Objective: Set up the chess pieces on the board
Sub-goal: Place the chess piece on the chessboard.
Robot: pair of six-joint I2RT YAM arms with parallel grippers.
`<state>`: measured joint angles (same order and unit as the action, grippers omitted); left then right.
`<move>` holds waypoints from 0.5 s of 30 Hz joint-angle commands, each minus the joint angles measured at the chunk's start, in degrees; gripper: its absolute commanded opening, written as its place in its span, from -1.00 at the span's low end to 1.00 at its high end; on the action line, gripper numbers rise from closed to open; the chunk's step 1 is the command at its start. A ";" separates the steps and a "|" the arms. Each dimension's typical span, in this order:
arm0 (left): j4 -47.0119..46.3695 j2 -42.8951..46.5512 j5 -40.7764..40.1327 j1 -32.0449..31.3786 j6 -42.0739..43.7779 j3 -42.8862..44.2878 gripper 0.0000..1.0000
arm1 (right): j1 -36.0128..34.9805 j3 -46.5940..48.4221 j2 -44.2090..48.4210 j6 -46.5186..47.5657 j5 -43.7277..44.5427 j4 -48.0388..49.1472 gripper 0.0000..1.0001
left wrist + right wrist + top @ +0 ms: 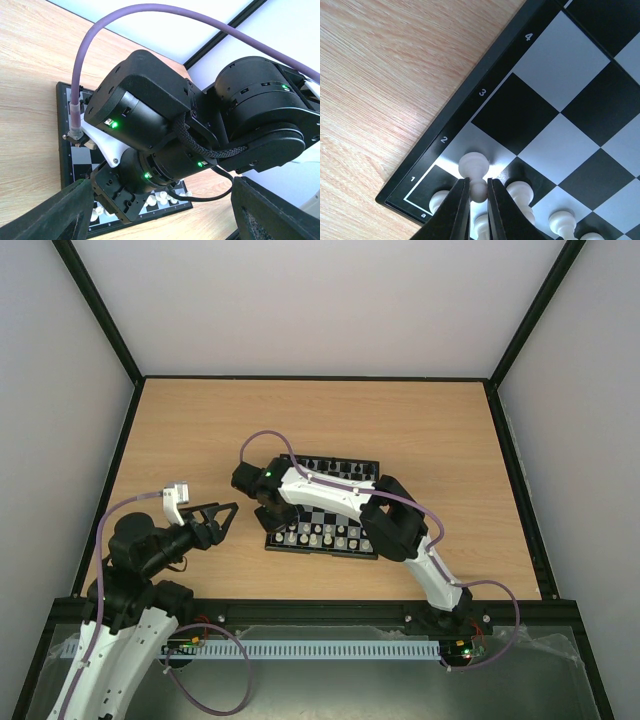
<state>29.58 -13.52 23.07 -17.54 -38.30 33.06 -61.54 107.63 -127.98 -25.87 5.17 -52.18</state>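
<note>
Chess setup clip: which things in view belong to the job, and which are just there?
Job: board; white pawn, pinched in the shut right gripper; other white pieces, near rows; black pieces, far rows; left gripper, open, off the board.
Not the job: wooden table; purple cables; white slotted strip by the arm bases.

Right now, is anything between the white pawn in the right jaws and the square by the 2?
Nothing visible. The right gripper has its jaws shut on the white pawn at that light square, which holds no other piece. More white pieces stand close beside it.
</note>
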 commanded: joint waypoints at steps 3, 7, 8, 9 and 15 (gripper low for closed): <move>0.50 0.77 0.62 0.36 0.60 1.48 0.57 | -0.34 1.36 -0.96 0.73 -0.38 -3.98 -0.77; 0.64 0.84 0.66 0.38 0.60 1.48 0.57 | -0.43 1.35 -0.95 0.66 -0.60 -3.80 -0.74; 0.65 0.86 0.55 0.38 0.67 1.37 0.57 | -0.43 1.43 -1.03 0.72 -0.60 -3.80 -0.73; 0.61 0.86 0.56 0.40 0.61 1.38 0.57 | -0.42 1.44 -1.09 0.73 -0.58 -3.76 -0.73; 0.56 0.77 0.51 0.35 0.59 1.21 0.57 | -0.47 1.43 -1.13 0.82 -0.76 -3.55 -0.68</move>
<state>29.61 -13.34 23.09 -17.54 -38.30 33.06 -61.54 107.63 -127.98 -25.82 4.95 -52.38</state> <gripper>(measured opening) 0.787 0.155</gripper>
